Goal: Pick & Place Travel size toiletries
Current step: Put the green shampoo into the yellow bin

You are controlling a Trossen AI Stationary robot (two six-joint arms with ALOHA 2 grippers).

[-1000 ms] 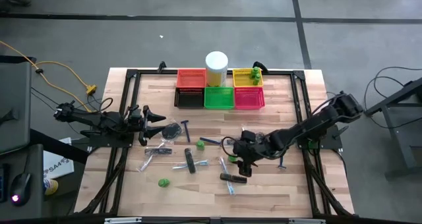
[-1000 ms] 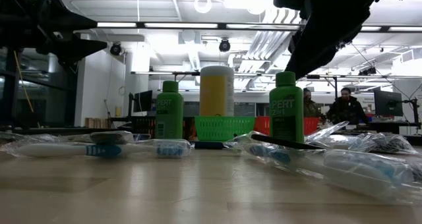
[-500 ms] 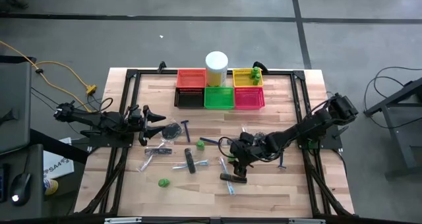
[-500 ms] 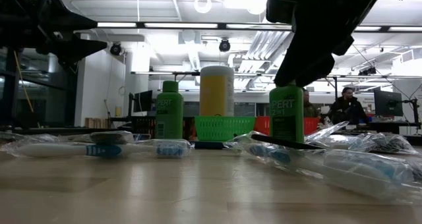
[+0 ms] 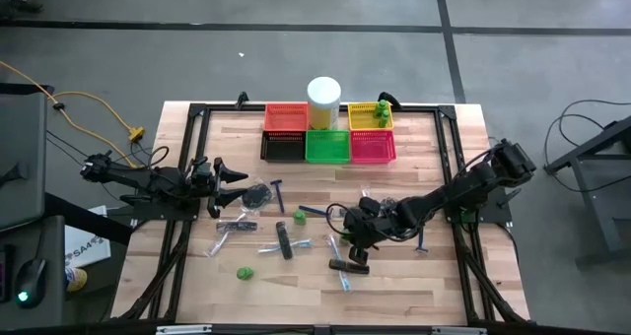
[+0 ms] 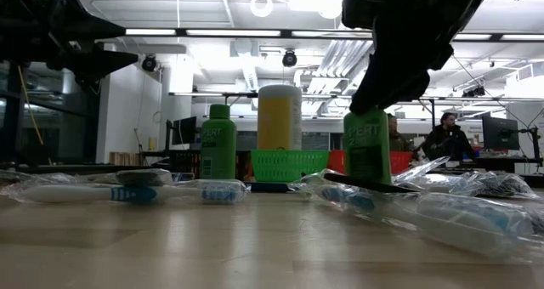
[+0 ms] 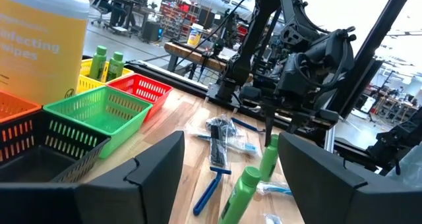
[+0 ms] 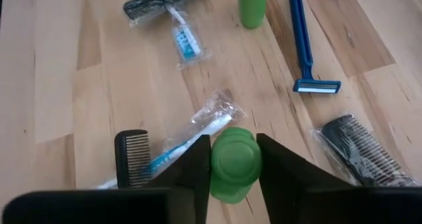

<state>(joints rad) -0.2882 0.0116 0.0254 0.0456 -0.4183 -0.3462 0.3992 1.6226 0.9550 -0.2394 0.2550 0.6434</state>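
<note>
A small green bottle [image 6: 367, 149] stands on the table right of centre, with my right gripper [image 8: 235, 163] shut on its top; the gripper [image 5: 355, 233] hides it in the high view. Two more green bottles [image 5: 299, 217] [image 5: 244, 272], blue razors [image 5: 314, 213], black combs [image 5: 284, 241] and wrapped toothbrushes [image 5: 296, 245] lie loose on the wood. My left gripper [image 5: 223, 172] waits open above the table's left side, holding nothing. My right gripper pinches the green bottle's round cap [image 8: 234, 148] between its two fingers [image 8: 198, 166], one on each side. The fingers slant down at it from the table's right. The bottle leans a little and its bottom [image 6: 367, 180] rests on the table.
Red [image 5: 285, 117], yellow [image 5: 370, 116], black [image 5: 283, 147], green [image 5: 327, 146] and pink [image 5: 373, 146] baskets stand in two rows at the far edge, with a tall white cylinder [image 5: 323, 100] among them. Green bottles stand in the yellow one. People sit in the room beyond.
My right gripper has come down and slightly toward the table's left, onto the top of the green bottle. The bottle, upright before, now leans a little.
</note>
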